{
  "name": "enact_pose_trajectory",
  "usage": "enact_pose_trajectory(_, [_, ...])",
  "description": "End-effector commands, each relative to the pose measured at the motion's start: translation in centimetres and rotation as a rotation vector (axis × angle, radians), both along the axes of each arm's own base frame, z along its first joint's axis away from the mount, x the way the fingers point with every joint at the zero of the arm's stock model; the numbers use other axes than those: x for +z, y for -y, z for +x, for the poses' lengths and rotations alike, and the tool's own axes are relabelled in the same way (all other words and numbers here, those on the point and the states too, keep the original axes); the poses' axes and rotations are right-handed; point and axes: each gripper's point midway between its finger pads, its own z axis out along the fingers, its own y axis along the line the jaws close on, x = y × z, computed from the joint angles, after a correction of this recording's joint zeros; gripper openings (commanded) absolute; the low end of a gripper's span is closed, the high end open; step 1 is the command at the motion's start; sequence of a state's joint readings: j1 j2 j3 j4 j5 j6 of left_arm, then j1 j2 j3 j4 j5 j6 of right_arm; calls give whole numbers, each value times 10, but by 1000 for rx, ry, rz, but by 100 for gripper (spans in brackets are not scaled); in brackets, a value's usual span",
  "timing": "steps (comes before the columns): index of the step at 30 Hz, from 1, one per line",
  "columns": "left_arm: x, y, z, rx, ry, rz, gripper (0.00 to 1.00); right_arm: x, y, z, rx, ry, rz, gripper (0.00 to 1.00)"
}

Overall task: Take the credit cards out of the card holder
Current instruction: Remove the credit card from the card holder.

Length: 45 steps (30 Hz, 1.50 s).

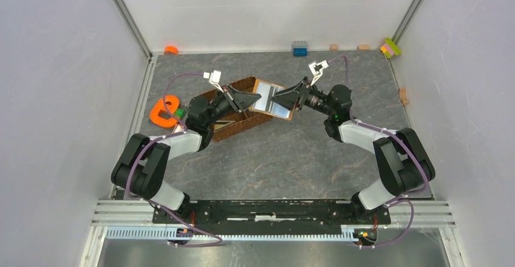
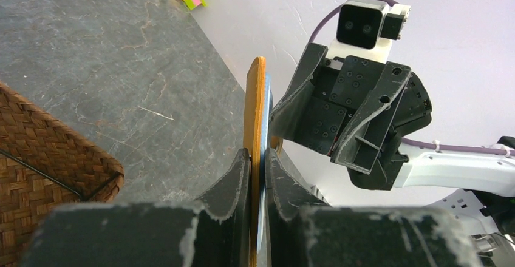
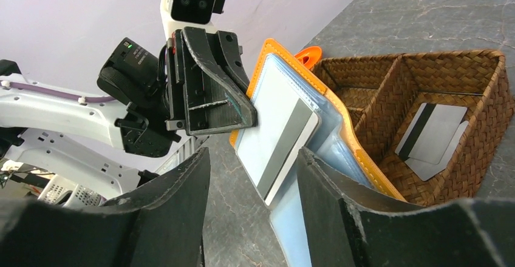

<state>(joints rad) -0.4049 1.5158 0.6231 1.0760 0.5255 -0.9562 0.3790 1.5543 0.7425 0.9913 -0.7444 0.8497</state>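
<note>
Your top view looks down from behind over the whole table. Close in, the left wrist view faces the right arm, the right wrist view the left arm — both share the wallet.

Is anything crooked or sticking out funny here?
Yes. One credit card pokes out of the open card holder at a slant, partly out of its pocket. The left gripper pinches the holder up in the air. Two more cards lie crooked on each other in the woven tray.
</note>
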Motion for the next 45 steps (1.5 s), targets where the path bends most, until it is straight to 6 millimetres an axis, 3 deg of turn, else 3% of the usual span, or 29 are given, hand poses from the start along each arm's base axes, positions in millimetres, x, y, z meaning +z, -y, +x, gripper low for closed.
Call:
enact_pose_trajectory(1, [43, -1, -12, -35, 109, -102, 2, 16, -3, -1, 24, 47, 26, 59])
enact_pose_trajectory(15, [56, -1, -21, -68, 180, -153, 2, 9, -13, 0, 34, 29, -15, 59])
enact_pose_trajectory(22, [55, 5, -23, -121, 170, -160, 2, 34, -14, -23, 128, 50, 124, 54])
enact_pose_trajectory(32, [34, 10, -14, -93, 131, -61, 3, 63, 0, -46, 132, 143, 164, 42])
enact_pose_trajectory(39, [37, 18, -19, -158, 130, -83, 6, 66, -2, -51, 173, 144, 197, 35])
enact_pose_trajectory(45, [39, 38, -31, -247, 148, -73, 3, 66, -5, -49, 194, 135, 223, 34])
